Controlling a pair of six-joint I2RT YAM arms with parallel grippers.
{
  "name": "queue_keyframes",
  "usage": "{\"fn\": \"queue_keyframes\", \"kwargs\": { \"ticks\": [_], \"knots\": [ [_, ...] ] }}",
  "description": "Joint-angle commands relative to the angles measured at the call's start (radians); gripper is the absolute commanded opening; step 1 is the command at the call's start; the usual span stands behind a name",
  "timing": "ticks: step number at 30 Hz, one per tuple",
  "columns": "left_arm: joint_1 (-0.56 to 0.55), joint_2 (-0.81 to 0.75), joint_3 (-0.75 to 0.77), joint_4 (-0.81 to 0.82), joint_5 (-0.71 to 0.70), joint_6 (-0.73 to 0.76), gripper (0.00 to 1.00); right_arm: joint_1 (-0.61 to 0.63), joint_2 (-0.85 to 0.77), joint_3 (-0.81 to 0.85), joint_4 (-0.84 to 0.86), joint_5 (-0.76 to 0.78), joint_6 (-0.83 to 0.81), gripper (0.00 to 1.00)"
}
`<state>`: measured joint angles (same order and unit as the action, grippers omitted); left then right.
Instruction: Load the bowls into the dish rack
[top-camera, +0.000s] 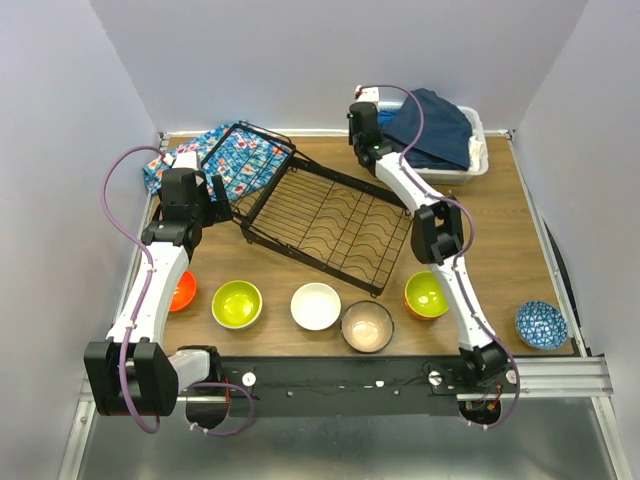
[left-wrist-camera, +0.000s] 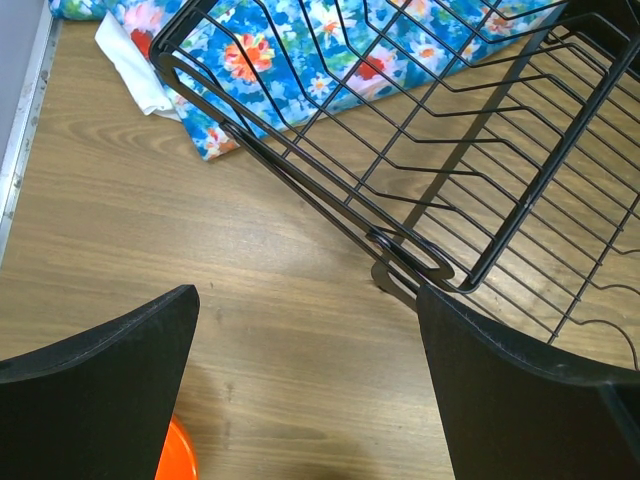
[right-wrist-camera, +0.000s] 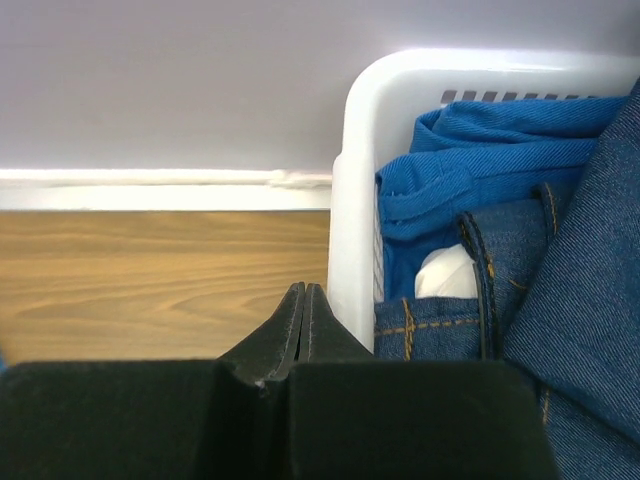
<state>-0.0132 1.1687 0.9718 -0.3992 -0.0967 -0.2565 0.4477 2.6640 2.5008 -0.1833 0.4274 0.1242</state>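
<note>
Left jaws: wide, empty, near dish rack (top-camera: 330, 215) corner.
Right jaws: closed, empty, beside white bin (right-wrist-camera: 350, 200).
Risk: possibly snagging rack wire while reaching for red-orange bowl (top-camera: 183, 291).

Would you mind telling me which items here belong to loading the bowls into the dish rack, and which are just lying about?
For the job: dish rack; red-orange bowl; yellow-green bowl; white bowl; beige bowl; orange bowl; blue patterned bowl.
Just lying about: floral cloth; white bin; blue clothes.
</note>
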Motion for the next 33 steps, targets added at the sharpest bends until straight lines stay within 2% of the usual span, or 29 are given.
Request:
{"fn": "queue_keyframes", "kwargs": {
  "ticks": [1,10,20,23,25,26,28,29,30,32,33],
  "knots": [
    [0.005,-0.012,-0.007,0.008,0.022,-0.015,0.99,-0.084,-0.024,-0.051,-0.070,0.125,-0.020,0.01],
    [0.005,0.005,0.002,0.045,0.017,-0.015,0.99,-0.194,-0.133,-0.215,-0.081,0.094,-0.069,0.01],
    [0.004,0.022,-0.008,0.076,0.023,-0.033,0.99,-0.222,-0.179,-0.247,-0.085,0.093,-0.080,0.01],
    [0.004,0.019,-0.008,0.074,0.022,-0.030,0.99,-0.221,-0.194,-0.243,-0.099,0.024,-0.070,0.01],
    [0.004,0.011,-0.004,0.057,0.003,-0.027,0.99,-0.221,-0.211,-0.240,-0.110,-0.103,-0.069,0.01],
    [0.004,0.005,0.001,0.051,-0.003,-0.027,0.99,-0.221,-0.219,-0.240,-0.123,-0.163,-0.075,0.18],
    [0.004,-0.012,0.005,0.033,-0.017,-0.023,0.99,-0.221,-0.246,-0.249,-0.137,-0.362,-0.110,0.41],
    [0.004,-0.017,0.016,0.022,-0.024,-0.017,0.99,-0.221,-0.256,-0.249,-0.160,-0.450,-0.150,0.60],
    [0.004,-0.021,0.021,0.013,-0.026,-0.010,0.99,-0.221,-0.263,-0.246,-0.183,-0.619,-0.191,0.66],
    [0.004,-0.027,0.036,-0.012,-0.024,0.006,0.99,-0.221,-0.298,-0.258,-0.237,-0.754,-0.296,0.72],
    [0.027,-0.027,0.039,-0.018,-0.028,0.014,0.99,-0.221,-0.312,-0.267,-0.260,-0.874,-0.340,0.73]
  ]
}}
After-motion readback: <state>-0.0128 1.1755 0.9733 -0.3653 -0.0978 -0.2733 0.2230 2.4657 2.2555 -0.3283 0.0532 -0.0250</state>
